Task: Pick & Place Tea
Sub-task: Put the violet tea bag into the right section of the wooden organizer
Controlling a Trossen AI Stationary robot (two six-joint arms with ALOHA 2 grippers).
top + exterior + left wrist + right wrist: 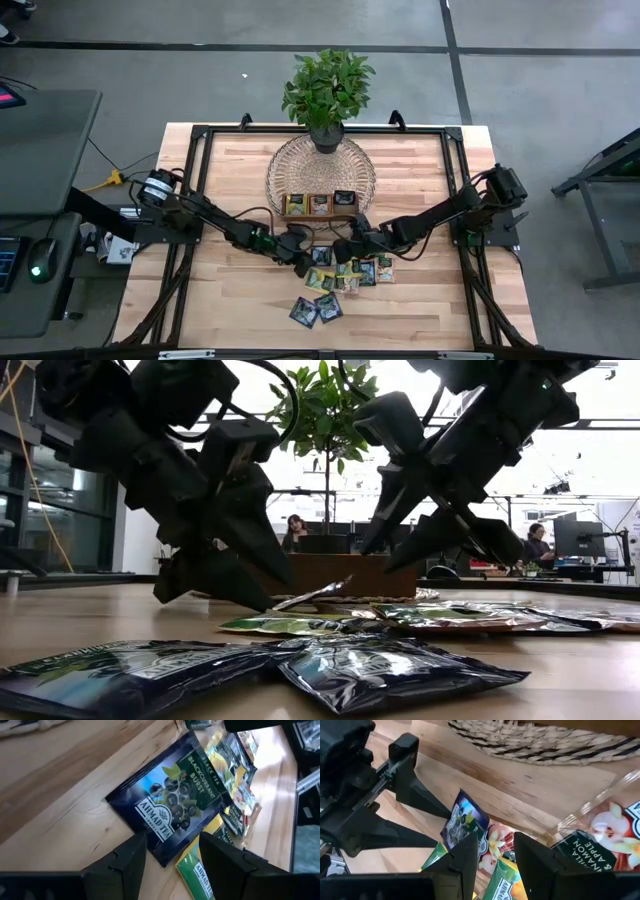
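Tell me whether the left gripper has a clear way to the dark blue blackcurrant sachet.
Probably yes. The left gripper stands open right over the blackcurrant sachet, whose near edge lies between its fingers; nothing covers it, though a yellow-green sachet lies alongside.

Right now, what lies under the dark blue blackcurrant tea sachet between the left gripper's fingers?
The dark blue blackcurrant sachet lies tilted, mostly over bare light wooden tabletop. Its right-hand edge overlaps a yellow-green sachet. How far that one reaches beneath it is covered. The left gripper stands open over it.
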